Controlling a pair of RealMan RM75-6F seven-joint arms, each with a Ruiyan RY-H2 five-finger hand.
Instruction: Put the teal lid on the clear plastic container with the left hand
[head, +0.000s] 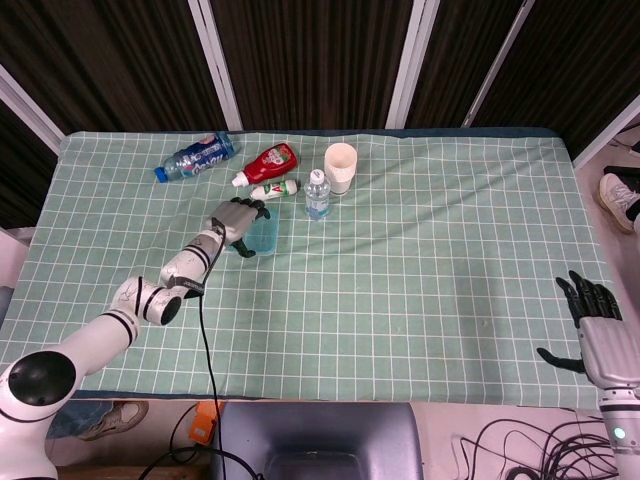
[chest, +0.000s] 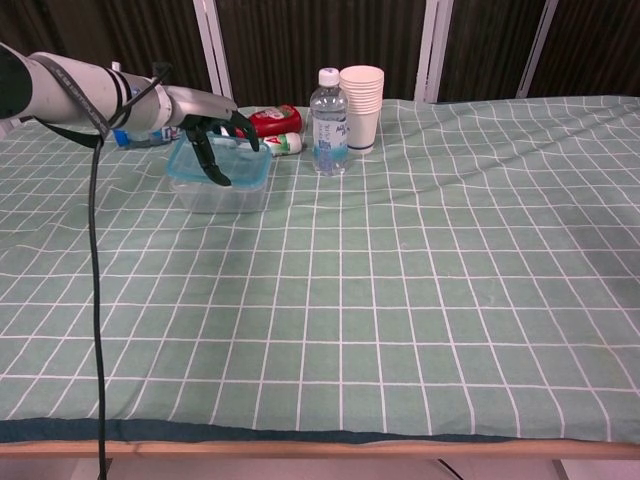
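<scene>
The left hand (chest: 213, 139) lay over the teal lid (chest: 222, 167), fingers spread and curled down onto it, atop the clear container (chest: 220, 189) just left of the water bottle (chest: 328, 122). Far right, the right hand (head: 594, 325) hung open, holding nothing.

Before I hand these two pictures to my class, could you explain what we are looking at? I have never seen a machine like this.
It is a robot with two arms, each ending in a five-fingered hand, at a table covered by a green checked cloth. One picture looks down from its head, the other looks forward from its chest. The left hand rests on the teal lid, which sits on the clear plastic container. The right hand waits off the table's edge, fingers spread, holding nothing. Also on the cloth: an upright water bottle, a stack of paper cups, a red ketchup bottle, a small bottle and a blue-labelled bottle, all three lying down.
</scene>
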